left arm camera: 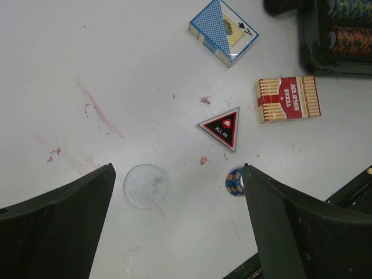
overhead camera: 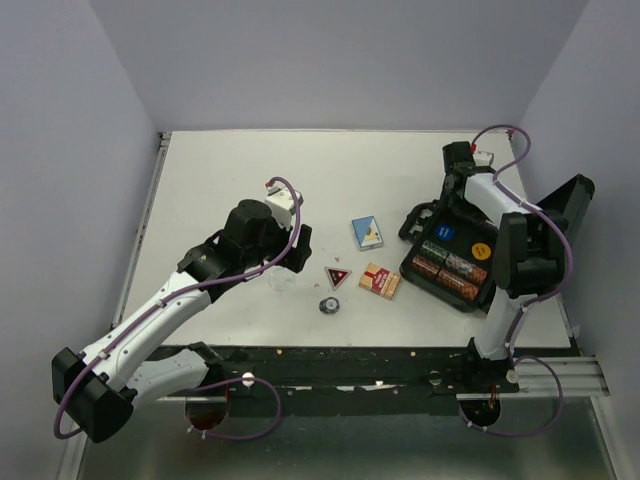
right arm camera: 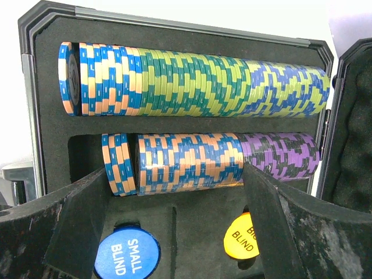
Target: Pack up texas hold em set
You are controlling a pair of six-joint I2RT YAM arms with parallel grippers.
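Note:
The black hinged case lies open at the right, with chip rows and the blue and orange blind markers in its foam. My right gripper hovers open and empty over the case's far end. On the table lie the blue card box, red card box, triangular red-black marker, a loose blue chip and a clear marker. My left gripper is open above the table; the clear marker lies well below its fingers.
The case lid stands up at the right table edge. The loose blue chip lies on the table, well below the left gripper's fingers. The black front rail runs along the near edge. Grey walls enclose the table.

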